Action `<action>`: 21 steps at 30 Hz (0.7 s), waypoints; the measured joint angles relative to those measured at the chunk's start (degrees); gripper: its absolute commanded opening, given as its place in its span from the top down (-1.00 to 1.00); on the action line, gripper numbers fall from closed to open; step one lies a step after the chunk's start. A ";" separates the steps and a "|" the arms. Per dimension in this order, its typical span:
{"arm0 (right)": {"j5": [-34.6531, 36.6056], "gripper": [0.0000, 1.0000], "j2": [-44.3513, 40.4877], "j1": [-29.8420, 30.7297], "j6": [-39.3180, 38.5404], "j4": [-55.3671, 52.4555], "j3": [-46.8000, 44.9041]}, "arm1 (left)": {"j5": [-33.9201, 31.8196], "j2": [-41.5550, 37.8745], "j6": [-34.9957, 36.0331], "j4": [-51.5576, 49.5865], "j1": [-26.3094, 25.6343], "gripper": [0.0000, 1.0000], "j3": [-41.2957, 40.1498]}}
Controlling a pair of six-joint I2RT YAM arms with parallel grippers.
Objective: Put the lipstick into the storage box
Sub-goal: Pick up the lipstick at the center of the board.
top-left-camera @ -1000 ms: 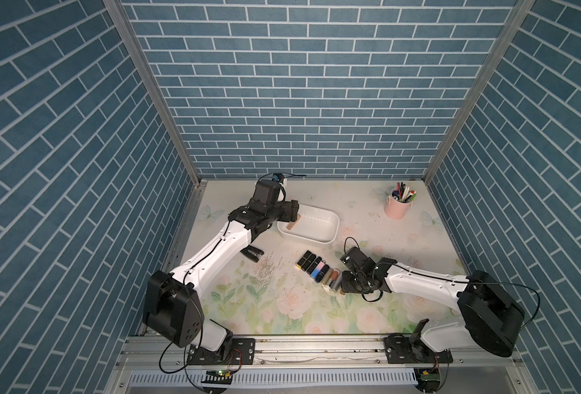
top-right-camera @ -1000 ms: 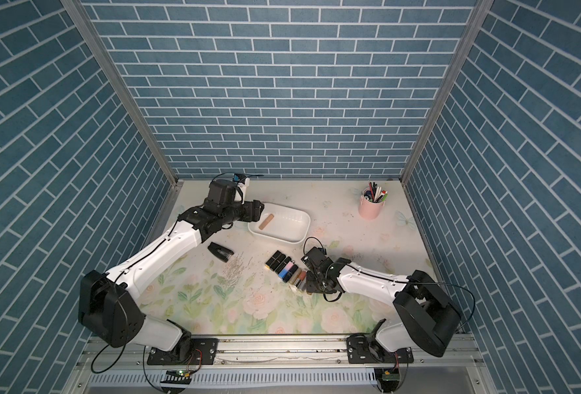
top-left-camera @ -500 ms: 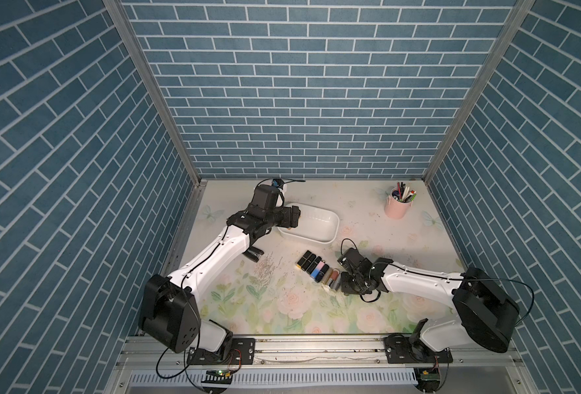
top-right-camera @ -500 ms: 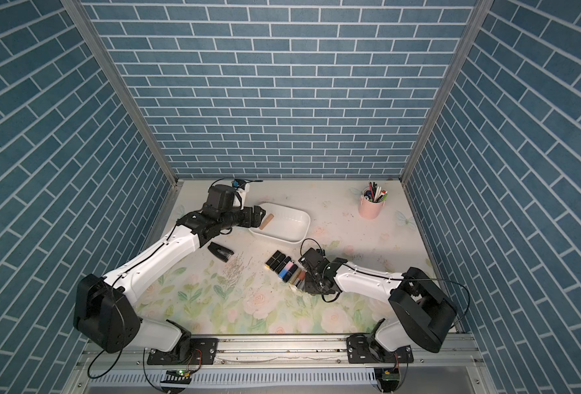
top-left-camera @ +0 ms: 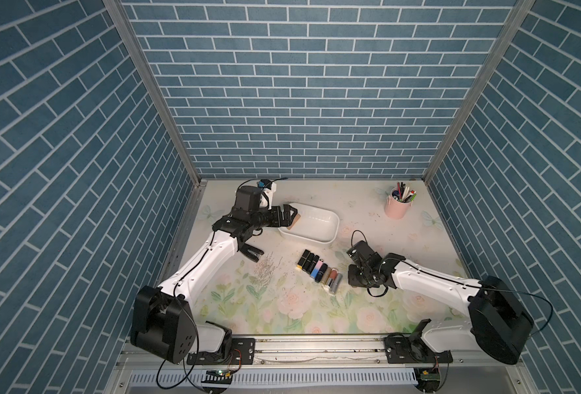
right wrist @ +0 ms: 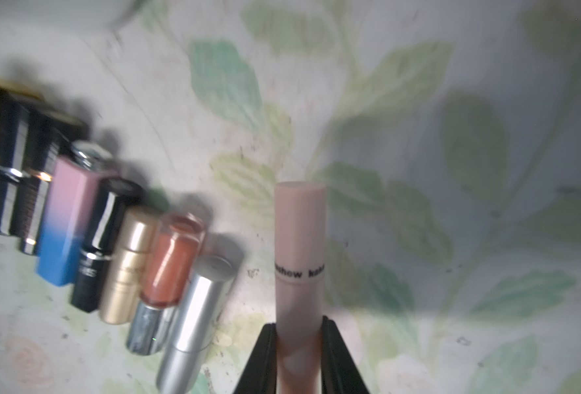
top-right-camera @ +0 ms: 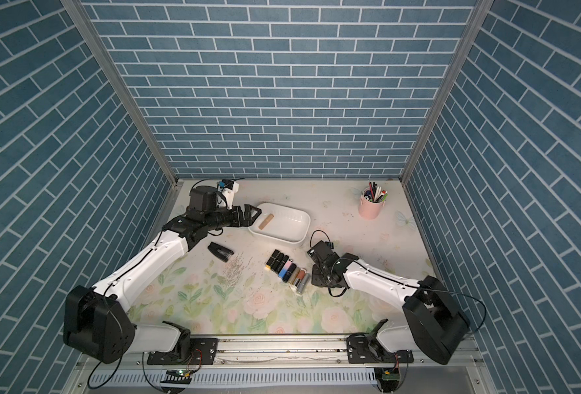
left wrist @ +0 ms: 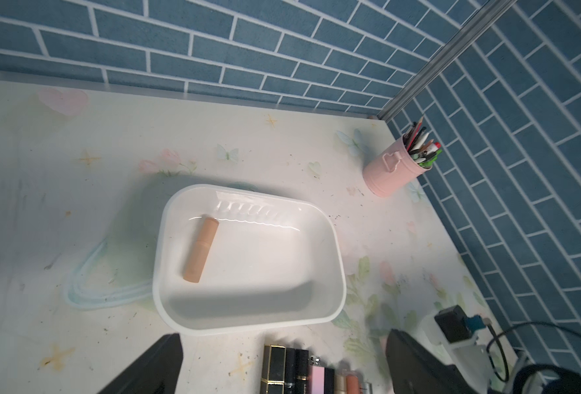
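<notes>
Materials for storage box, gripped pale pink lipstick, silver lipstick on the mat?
Storage box: likely white plastic, glossy; sharp wavy glare inside. Pale pink lipstick: matte, probably plastic; no highlights. Silver lipstick: metal or metallised plastic; bright streaks.
</notes>
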 measured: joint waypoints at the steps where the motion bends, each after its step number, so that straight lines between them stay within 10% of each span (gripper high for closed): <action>1: -0.22 0.69 -1.25 -1.01 -1.14 0.35 0.98 | 2.32 -0.31 -0.94 1.53 0.83 -0.99 -0.94; 10: -16.39 0.69 -3.65 -5.88 -10.16 21.38 7.19 | 22.25 -0.57 -7.69 15.32 3.34 -0.99 -4.39; 21: -36.81 0.69 1.09 -7.34 -11.67 43.76 9.57 | 31.52 -1.90 -9.01 20.98 3.26 -0.97 -4.02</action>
